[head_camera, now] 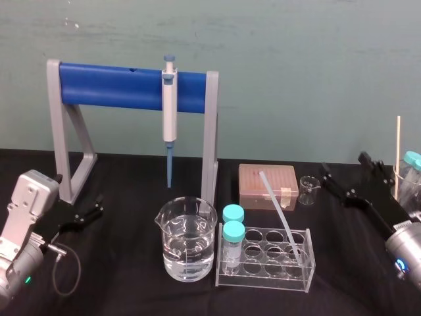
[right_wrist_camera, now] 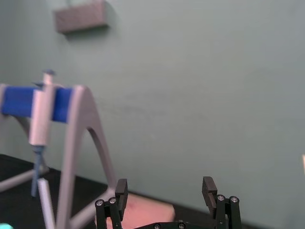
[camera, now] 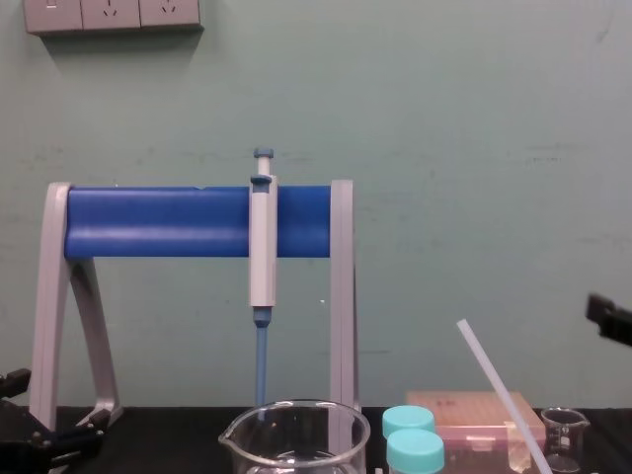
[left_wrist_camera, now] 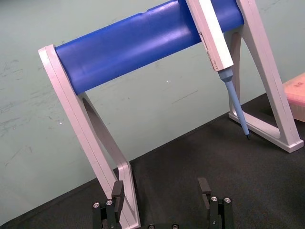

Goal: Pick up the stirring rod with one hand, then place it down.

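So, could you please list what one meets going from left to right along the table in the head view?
Left gripper, open → large glass beaker → two teal-capped vials → stirring rod → right gripper, open.

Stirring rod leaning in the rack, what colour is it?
The stirring rod is translucent white, clearest in the head view.

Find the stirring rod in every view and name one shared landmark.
Head view: stirring rod leans in the tube rack, right of centre.
Chest view: the rod slants up from the bottom edge, lower right.
Right wrist view: likely the pale rod beside the pipette.
Left wrist view: not in it.
Landmark: the blue-barred pipette stand.
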